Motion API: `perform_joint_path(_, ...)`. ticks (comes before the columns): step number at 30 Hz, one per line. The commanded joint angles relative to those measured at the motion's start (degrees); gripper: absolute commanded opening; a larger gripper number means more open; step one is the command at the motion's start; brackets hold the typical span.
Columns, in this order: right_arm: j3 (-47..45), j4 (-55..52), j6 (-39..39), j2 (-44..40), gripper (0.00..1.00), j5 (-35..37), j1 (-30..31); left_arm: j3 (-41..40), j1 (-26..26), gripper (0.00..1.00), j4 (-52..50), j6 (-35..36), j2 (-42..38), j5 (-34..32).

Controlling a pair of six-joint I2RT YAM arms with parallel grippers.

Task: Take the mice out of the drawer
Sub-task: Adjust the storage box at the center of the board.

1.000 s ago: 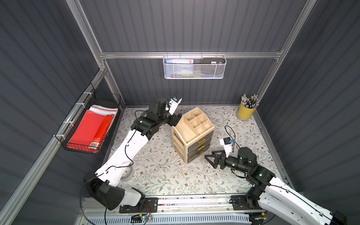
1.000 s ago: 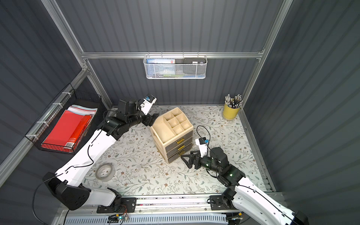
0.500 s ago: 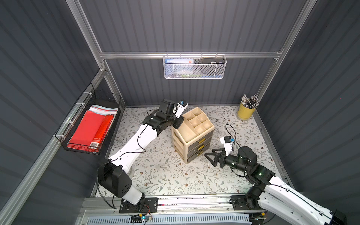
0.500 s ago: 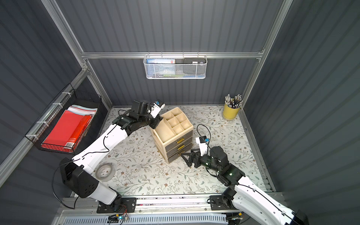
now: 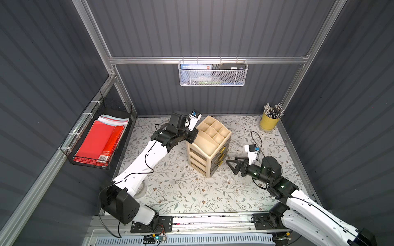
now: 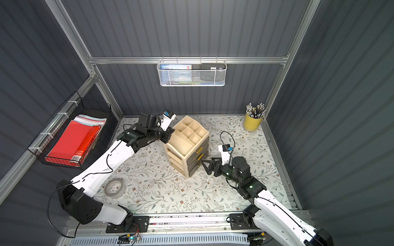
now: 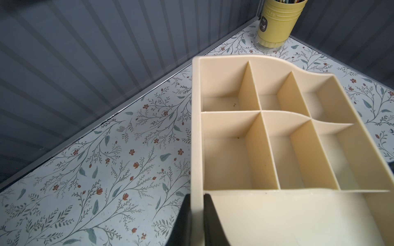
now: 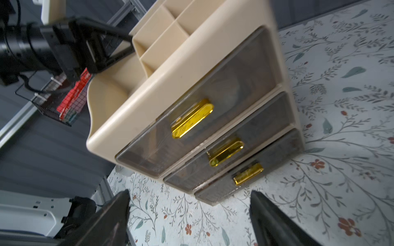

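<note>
Beige organiser (image 5: 204, 144), 3 closed drawers (image 8: 234, 81), tape roll (image 6: 122, 188)

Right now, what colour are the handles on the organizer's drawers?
Shiny gold: all three handles match, set on smoky dark drawer fronts. The right wrist view shows them best.

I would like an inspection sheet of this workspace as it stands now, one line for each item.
Surface: floral mat, flat.
Job's things: drawer unit, cream, upright; its three drawers shut; no mice seen, the smoked fronts hide the contents.
Clutter: tape roll near the left arm's base; yellow pencil cup in the far corner.
Grippers: left gripper, fingers clamp the drawer unit's top rim; right gripper open, facing the drawers, touching nothing.
Cables: black cable loops from the right wrist camera, over the mat.
Surroundings: white mesh basket on the back wall; black wire basket with red folders on the side wall.
</note>
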Motion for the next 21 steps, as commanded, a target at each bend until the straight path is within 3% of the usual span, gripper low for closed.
perform_joint_path(1,-2.11,11.06,5.62,0.11,0.88,-11.09,-6.77,-0.99,0.14,0.0,1.17,2.52,-5.33,-8.97)
perform_joint_path(4,-4.15,20.97,12.43,3.35,0.8,-18.97,-9.69,-2.53,0.19,0.0,3.43,3.33,-5.73,-14.38)
perform_joint_path(9,-4.4,34.19,21.72,13.59,0.68,-29.09,-9.31,-2.46,0.14,0.0,5.36,2.62,-3.24,-19.91)
perform_joint_path(12,-5.65,43.2,26.84,17.04,0.65,-29.52,-8.21,-2.52,0.14,0.0,6.57,1.05,-2.55,-22.78)
perform_joint_path(21,-0.33,43.12,25.64,23.9,0.6,-26.88,-5.5,-7.22,0.14,0.0,11.53,1.04,-6.07,-18.56)
